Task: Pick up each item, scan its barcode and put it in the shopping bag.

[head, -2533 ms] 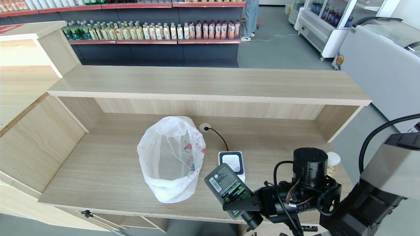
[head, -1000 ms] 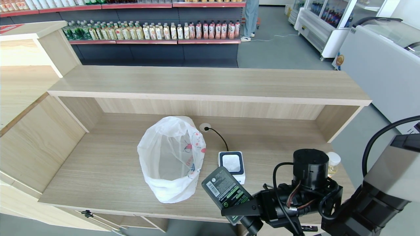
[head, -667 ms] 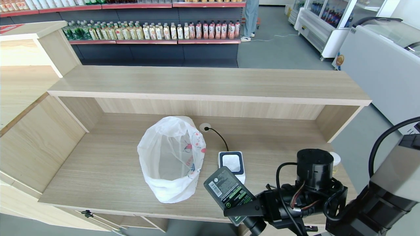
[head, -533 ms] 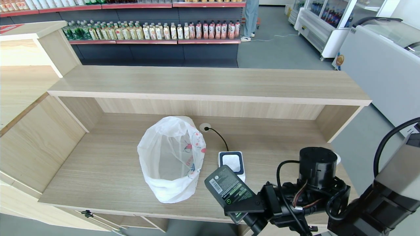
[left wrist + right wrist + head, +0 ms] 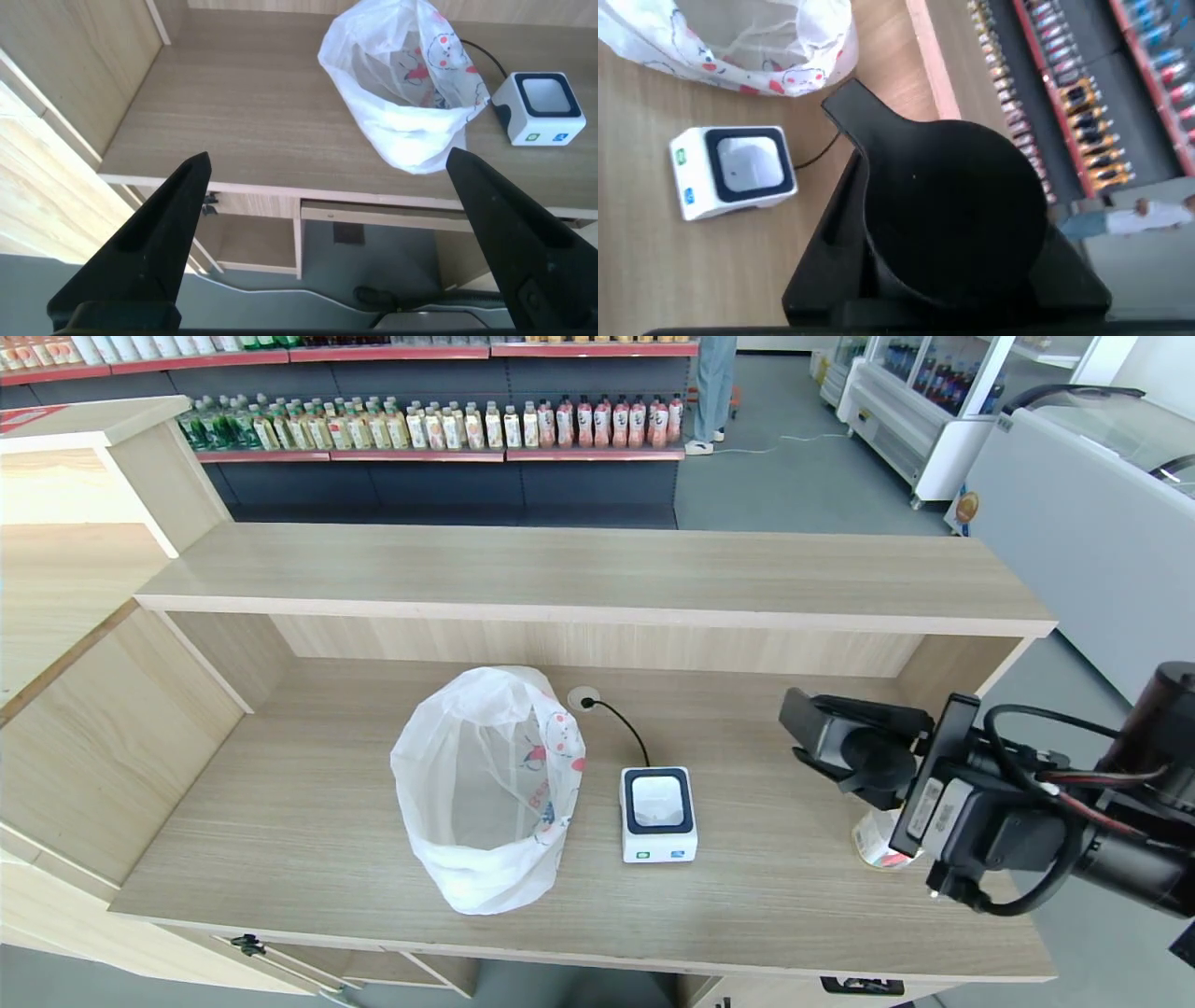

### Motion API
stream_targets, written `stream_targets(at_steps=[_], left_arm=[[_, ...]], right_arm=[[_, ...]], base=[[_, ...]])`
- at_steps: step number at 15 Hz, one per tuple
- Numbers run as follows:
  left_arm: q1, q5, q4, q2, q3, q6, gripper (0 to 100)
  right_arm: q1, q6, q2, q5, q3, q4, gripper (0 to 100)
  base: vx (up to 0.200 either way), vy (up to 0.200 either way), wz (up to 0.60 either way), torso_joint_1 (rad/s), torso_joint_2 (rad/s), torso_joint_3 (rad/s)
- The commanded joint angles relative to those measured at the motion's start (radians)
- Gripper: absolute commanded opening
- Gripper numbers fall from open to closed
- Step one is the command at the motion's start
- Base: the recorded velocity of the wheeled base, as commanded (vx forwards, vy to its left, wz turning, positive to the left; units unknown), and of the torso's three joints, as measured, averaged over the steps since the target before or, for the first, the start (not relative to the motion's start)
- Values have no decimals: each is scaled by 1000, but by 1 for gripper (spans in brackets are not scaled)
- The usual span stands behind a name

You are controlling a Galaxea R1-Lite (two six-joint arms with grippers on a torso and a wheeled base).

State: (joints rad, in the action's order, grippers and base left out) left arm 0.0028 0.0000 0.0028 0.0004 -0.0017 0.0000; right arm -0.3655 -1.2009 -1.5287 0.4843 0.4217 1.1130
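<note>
The long light-wood counter [image 5: 308, 821] carries a white plastic shopping bag [image 5: 485, 784], standing open, with a white square barcode scanner [image 5: 658, 812] just beside it. At the counter's right end a small white-labelled bottle [image 5: 873, 840] stands partly hidden under the black right gripper [image 5: 805, 733]; I cannot tell whether that gripper holds anything. The left gripper [image 5: 327, 161] hangs spread wide before the counter's near edge.

Item moved: right end effector [image 5: 826, 733], swung from the desk [image 5: 308, 821] front beside the scanner [image 5: 658, 812] to the right, now above the bottle [image 5: 875, 845].
</note>
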Motion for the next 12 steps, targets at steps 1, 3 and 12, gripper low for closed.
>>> stream_targets(at_steps=[1, 3, 12], left_arm=[[0, 0, 0, 0, 0, 0, 100], [0, 0, 0, 0, 0, 0, 100], [0, 0, 0, 0, 0, 0, 100]], right_arm=[[83, 345, 173, 27, -8, -156, 0], [125, 678, 185, 22, 2, -249, 0], [99, 1758, -148, -296, 134, -283, 0]], base=[[0, 0, 0, 0, 0, 0], [0, 0, 0, 0, 0, 0], [0, 0, 0, 0, 0, 0]])
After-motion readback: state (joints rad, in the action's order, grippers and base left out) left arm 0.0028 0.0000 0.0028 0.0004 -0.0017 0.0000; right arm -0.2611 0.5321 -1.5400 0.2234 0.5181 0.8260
